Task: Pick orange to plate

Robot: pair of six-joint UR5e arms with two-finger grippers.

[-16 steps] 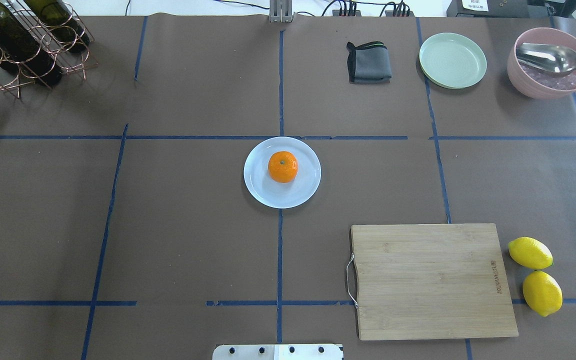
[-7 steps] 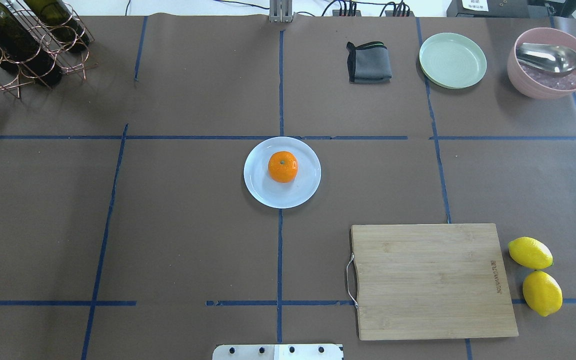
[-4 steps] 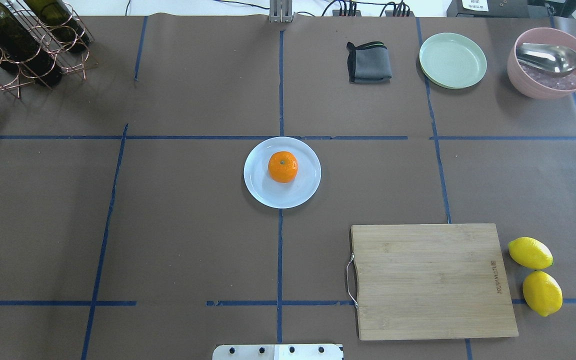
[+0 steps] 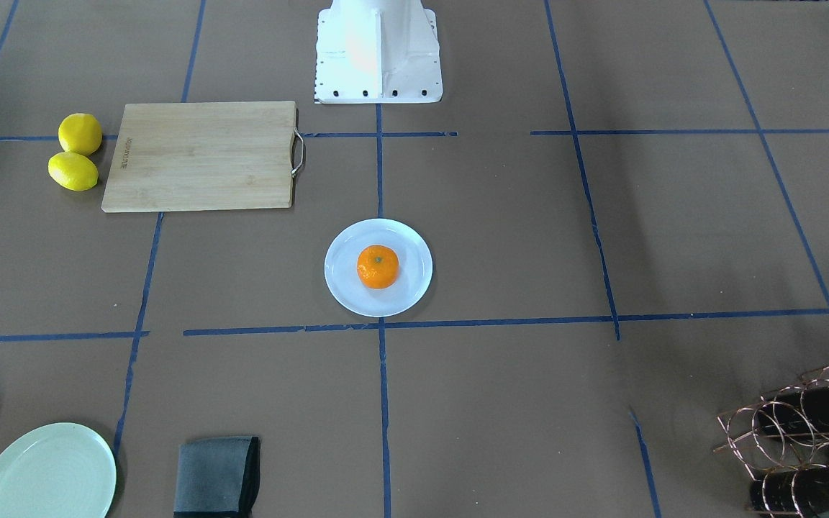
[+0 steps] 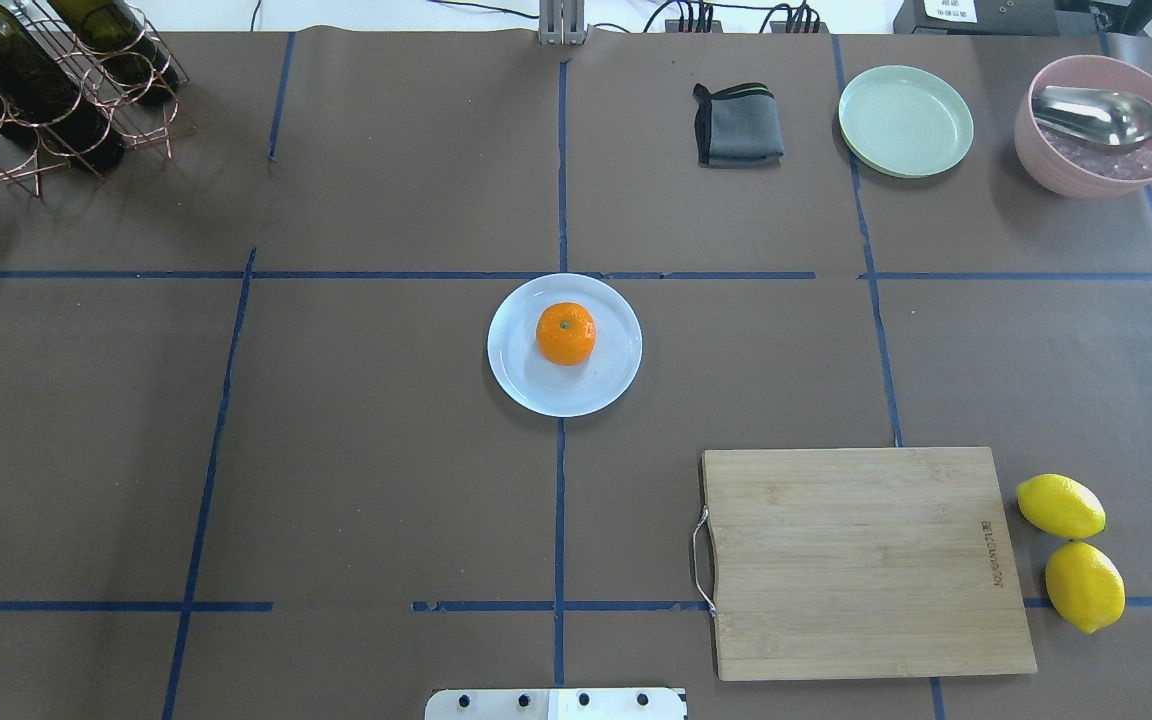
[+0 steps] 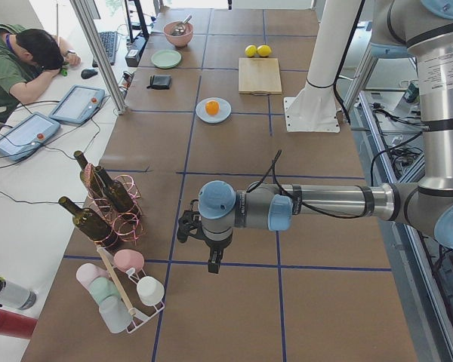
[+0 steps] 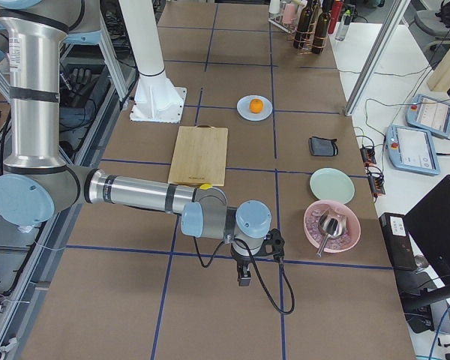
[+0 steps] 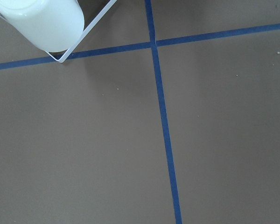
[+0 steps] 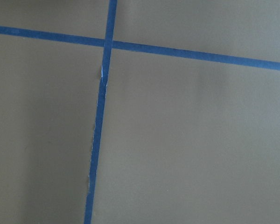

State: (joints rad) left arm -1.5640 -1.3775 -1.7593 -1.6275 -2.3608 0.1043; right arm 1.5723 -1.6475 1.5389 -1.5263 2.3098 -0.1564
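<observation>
The orange (image 5: 566,333) rests stem-up on the pale bluish-white plate (image 5: 521,385) at the table's centre, also seen as the orange (image 4: 378,267) on the plate (image 4: 342,288) from the front. Neither arm reaches into these two views. My left gripper (image 6: 213,262) hangs far from the plate near the bottle and cup racks. My right gripper (image 7: 244,278) hangs off at the other end, near the pink bowl. Whether either is open or shut I cannot tell. Both wrist views show brown paper and blue tape, the left one also a white cup in its rack.
A bamboo cutting board (image 5: 866,560) lies front right with two lemons (image 5: 1071,550) beside it. At the back are a grey cloth (image 5: 736,125), a pale green plate (image 5: 905,120), a pink bowl (image 5: 1096,130) with a spoon, and a wine rack (image 5: 46,80). A white cup (image 8: 42,21) stands near the left wrist.
</observation>
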